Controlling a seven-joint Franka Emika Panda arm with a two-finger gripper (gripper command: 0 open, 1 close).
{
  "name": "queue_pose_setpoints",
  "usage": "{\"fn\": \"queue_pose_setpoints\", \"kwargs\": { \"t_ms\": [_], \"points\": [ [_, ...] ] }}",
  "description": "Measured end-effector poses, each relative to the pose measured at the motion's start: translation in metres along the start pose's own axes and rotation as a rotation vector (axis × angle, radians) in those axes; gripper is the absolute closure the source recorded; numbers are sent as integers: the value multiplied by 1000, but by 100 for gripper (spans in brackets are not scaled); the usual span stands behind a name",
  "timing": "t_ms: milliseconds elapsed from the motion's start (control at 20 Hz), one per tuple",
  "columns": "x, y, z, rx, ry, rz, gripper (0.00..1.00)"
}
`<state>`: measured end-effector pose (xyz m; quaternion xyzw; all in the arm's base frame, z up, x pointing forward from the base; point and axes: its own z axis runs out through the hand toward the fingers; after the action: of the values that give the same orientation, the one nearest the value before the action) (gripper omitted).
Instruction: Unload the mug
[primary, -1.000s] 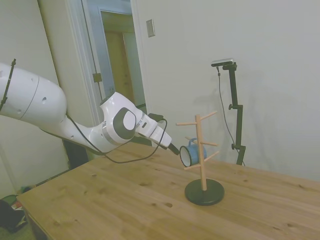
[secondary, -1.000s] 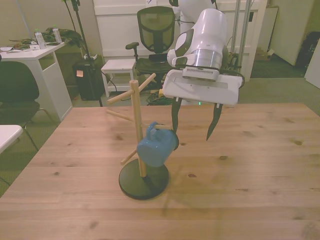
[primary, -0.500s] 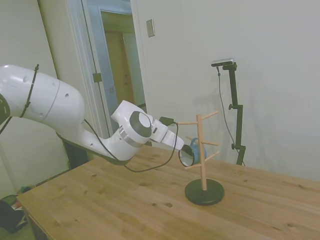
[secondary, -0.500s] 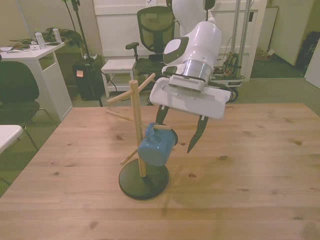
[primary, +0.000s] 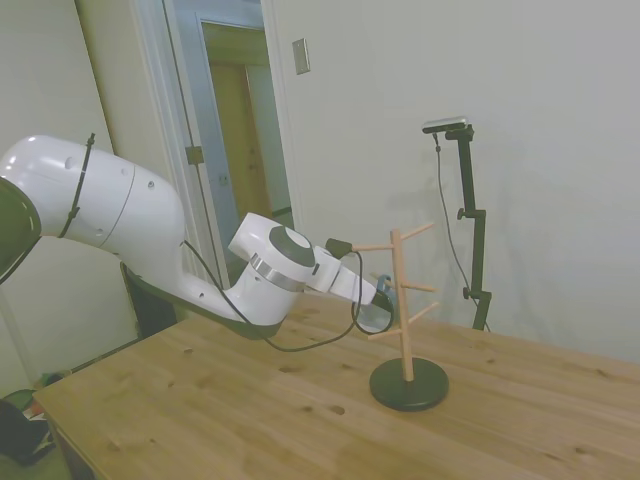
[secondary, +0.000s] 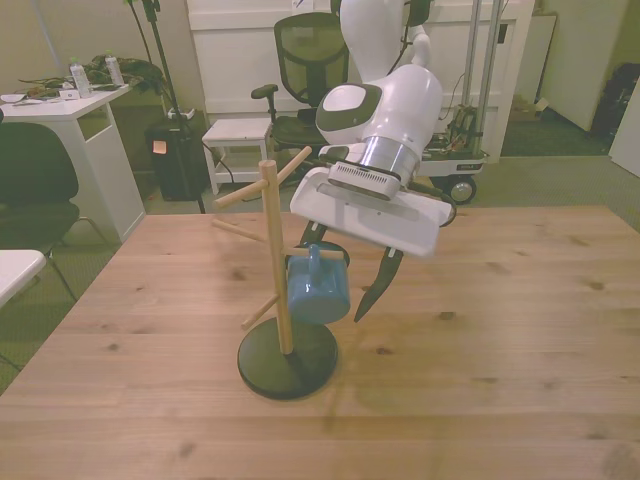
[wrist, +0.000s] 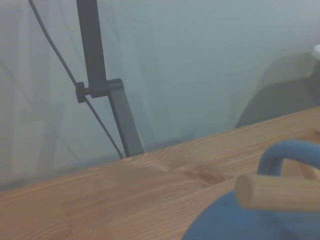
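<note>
Spread-open pincer (secondary: 338, 285) apparently straddles the wall of the small light-blue enamel mug (secondary: 318, 289) hanging on the wooden peg stand (secondary: 276, 270); squeeze firmly, then slide along the peg.

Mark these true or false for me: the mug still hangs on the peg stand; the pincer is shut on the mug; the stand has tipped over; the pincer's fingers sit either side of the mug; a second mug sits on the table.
1. The mug hangs by its handle from a peg of the stand. True.
2. The pincer is shut on the mug. False: its fingers are spread open.
3. The stand has tipped over. False: it stands upright on its dark round base.
4. The fingers sit either side of the mug. False: one is inside it, the other outside.
5. A second mug sits on the table. False: only one mug shows.
</note>
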<state>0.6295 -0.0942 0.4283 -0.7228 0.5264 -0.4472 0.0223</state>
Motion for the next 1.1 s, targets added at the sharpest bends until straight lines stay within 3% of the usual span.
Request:
{"fn": "queue_pose_setpoints", "kwargs": {
  "t_ms": [1100],
  "points": [
    [-12,-1,-9,6,-23,-3,100]
  ]
}}
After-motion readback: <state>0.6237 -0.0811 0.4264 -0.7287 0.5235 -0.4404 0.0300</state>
